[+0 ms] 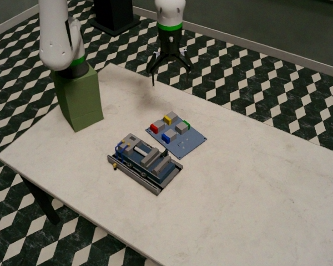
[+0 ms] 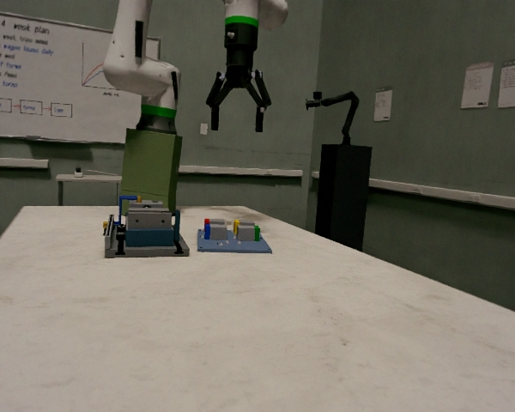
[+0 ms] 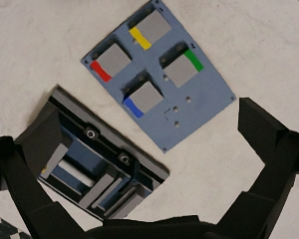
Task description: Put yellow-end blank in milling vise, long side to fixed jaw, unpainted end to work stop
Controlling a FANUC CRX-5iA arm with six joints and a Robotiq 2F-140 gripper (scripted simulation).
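The blank with the yellow end (image 1: 172, 116) (image 3: 154, 27) lies on the blue plate (image 1: 195, 138) (image 2: 231, 247) (image 3: 209, 95), at the corner far from the vise; in the exterior view its yellow end (image 2: 236, 227) shows. My gripper (image 1: 170, 83) (image 2: 237, 130) is open and empty, high above the table. The milling vise stands beside the plate. Its fixed jaw (image 1: 161, 165) (image 2: 149, 220) and movable jaw (image 1: 150, 157) (image 3: 98, 191) stand apart with no blank visible between them. The low bars and work stop are not clearly visible.
The red-ended blank (image 1: 158, 125) (image 3: 114, 59), blue-ended blank (image 1: 170, 134) (image 3: 146, 97) and green-ended blank (image 1: 181, 127) (image 3: 181, 70) stand apart on the plate. Small pins show at its bare end. Blue hoses (image 1: 116, 148) (image 2: 120, 208) rise at the vise's hose end, near the green pedestal (image 1: 82, 106) (image 2: 150, 166).
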